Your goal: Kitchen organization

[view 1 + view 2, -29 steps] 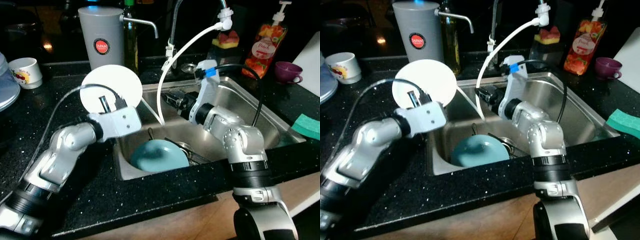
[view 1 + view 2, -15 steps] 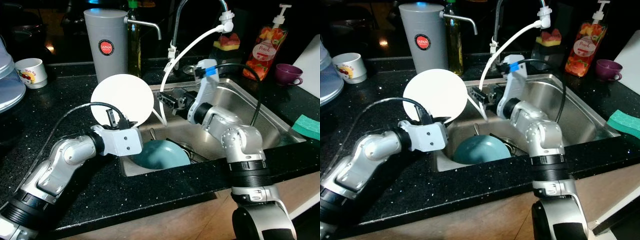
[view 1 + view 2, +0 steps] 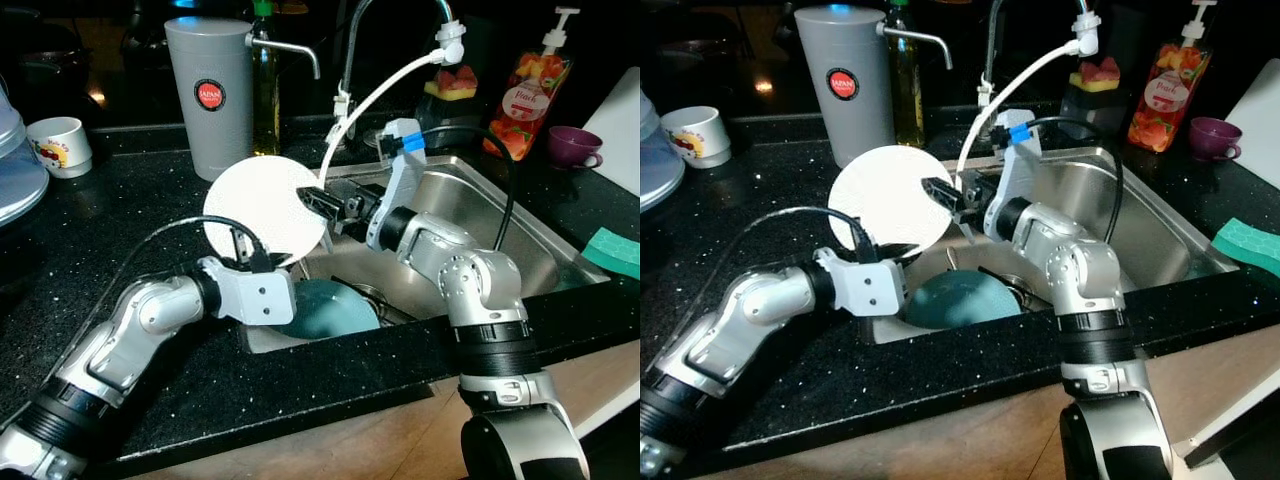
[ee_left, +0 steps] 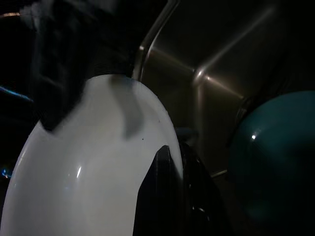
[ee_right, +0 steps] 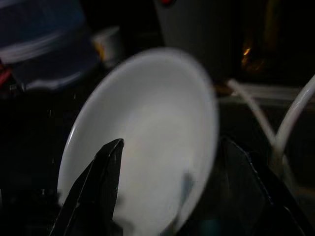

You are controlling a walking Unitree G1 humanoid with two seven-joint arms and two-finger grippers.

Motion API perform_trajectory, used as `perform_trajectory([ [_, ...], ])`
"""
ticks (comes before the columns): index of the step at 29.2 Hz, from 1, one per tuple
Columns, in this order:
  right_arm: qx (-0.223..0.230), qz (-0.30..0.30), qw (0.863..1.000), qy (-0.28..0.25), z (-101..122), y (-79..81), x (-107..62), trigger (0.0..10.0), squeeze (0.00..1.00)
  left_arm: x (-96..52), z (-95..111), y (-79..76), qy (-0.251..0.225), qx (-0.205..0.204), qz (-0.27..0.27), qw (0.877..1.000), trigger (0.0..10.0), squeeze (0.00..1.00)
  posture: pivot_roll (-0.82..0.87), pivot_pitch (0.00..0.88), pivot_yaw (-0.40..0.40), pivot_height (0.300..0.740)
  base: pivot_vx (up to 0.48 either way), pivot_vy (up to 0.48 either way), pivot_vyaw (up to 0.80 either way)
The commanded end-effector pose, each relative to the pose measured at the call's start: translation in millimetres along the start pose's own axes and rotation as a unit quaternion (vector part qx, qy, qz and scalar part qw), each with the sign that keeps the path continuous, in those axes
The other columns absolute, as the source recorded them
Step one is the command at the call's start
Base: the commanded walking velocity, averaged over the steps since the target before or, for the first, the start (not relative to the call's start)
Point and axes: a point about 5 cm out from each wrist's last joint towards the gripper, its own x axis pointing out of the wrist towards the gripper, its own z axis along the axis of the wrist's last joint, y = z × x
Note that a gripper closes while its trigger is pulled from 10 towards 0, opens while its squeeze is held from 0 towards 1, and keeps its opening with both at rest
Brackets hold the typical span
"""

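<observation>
White plate [image 3: 265, 204] stood on edge above the steel sink's [image 3: 520, 235] left rim, clamped at its lower edge by the left gripper [image 3: 243, 252]. Right gripper [image 3: 313, 201] reached its parted fingers to the plate's right edge. Teal bowl [image 3: 335, 309] lay upturned below.
</observation>
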Motion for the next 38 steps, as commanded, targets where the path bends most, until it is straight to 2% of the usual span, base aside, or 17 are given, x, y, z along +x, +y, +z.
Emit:
perform_trajectory([
  [1,-0.007,0.005,1.000,0.027,-7.7,2.3,-0.1,8.6,0.00,3.1,7.5,5.0,-0.025,0.021,0.008,0.999,0.0,0.00,-0.01,0.057,-0.010,0.740,0.000,0.000,0.00],
  [2,-0.011,0.003,0.999,0.039,-11.7,2.0,0.3,1.7,0.00,3.8,10.6,7.2,-0.037,0.026,0.014,0.999,0.0,0.00,-0.01,0.057,-0.010,0.740,0.000,0.000,0.00],
  [3,-0.011,0.001,0.999,0.043,-12.9,1.8,0.4,0.0,0.00,4.1,11.1,7.6,-0.039,0.029,0.015,0.999,0.0,0.00,-0.01,0.057,-0.010,0.740,0.000,0.000,0.00],
  [19,0.000,-0.019,0.999,0.046,-12.7,-4.9,-0.6,0.0,0.00,5.5,9.2,5.1,-0.044,0.050,0.003,0.998,0.0,0.00,-0.01,0.059,-0.012,0.740,0.000,0.000,0.00],
  [20,0.000,-0.021,0.999,0.046,-12.7,-5.3,-0.6,0.0,0.00,5.5,8.9,5.5,-0.045,0.047,0.008,0.998,3.0,0.00,-0.01,0.059,-0.012,0.740,0.000,0.000,0.00],
  [21,0.000,-0.021,0.999,0.046,-12.7,-5.3,-0.6,0.0,0.00,5.5,8.9,5.5,-0.045,0.047,0.008,0.998,3.0,0.00,-0.01,0.059,-0.012,0.740,0.000,0.000,0.00],
  [22,-0.001,-0.023,0.999,0.046,-12.8,-5.6,-0.6,0.0,0.00,5.5,8.9,5.7,-0.045,0.045,0.010,0.998,6.2,0.10,-0.01,0.059,-0.012,0.740,0.000,0.000,0.00],
  [23,-0.003,-0.027,0.999,0.046,-12.8,-6.5,-0.7,0.0,0.00,5.9,9.2,6.7,-0.047,0.044,0.013,0.998,10.0,1.00,-0.01,0.059,-0.012,0.740,0.000,0.000,0.00],
  [25,-0.003,-0.028,0.999,0.046,-12.8,-6.7,-0.7,0.0,0.00,6.0,9.4,7.0,-0.047,0.045,0.014,0.998,10.0,1.00,-0.01,0.059,-0.012,0.740,0.000,0.000,0.00],
  [28,-0.003,-0.034,0.998,0.044,-12.5,-7.9,-0.6,0.0,0.00,6.7,8.3,9.7,-0.037,0.067,0.024,0.997,10.0,1.00,-0.01,0.060,-0.013,0.740,0.000,0.000,0.00],
  [29,-0.003,-0.040,0.998,0.042,-12.0,-9.3,-0.4,0.0,0.00,6.8,8.0,10.4,-0.035,0.072,0.027,0.996,10.0,0.00,-0.02,0.059,-0.011,0.740,0.000,0.000,0.00],
  [32,-0.002,-0.050,0.998,0.039,-11.2,-11.8,-0.6,0.0,0.00,6.8,8.2,11.2,-0.038,0.072,0.033,0.996,10.0,0.00,-0.02,0.059,-0.011,0.740,0.000,0.000,0.00],
  [36,0.002,-0.112,0.993,0.024,-8.0,-28.2,-4.0,0.0,0.00,6.1,11.6,19.6,-0.048,0.062,0.075,0.994,10.0,0.00,-0.02,0.059,-0.011,0.740,0.000,0.000,0.00],
  [37,0.002,-0.112,0.993,0.024,-8.0,-28.2,-4.0,0.0,0.00,6.1,11.6,19.6,-0.048,0.062,0.075,0.994,10.0,0.00,-0.02,0.059,-0.011,0.740,0.000,0.000,0.00],
  [38,-0.014,-0.175,0.984,0.019,-6.4,-45.0,-9.6,0.0,0.00,4.8,10.6,24.8,-0.043,0.046,0.095,0.993,10.0,0.00,-0.02,0.059,-0.012,0.740,0.000,0.000,0.00],
])
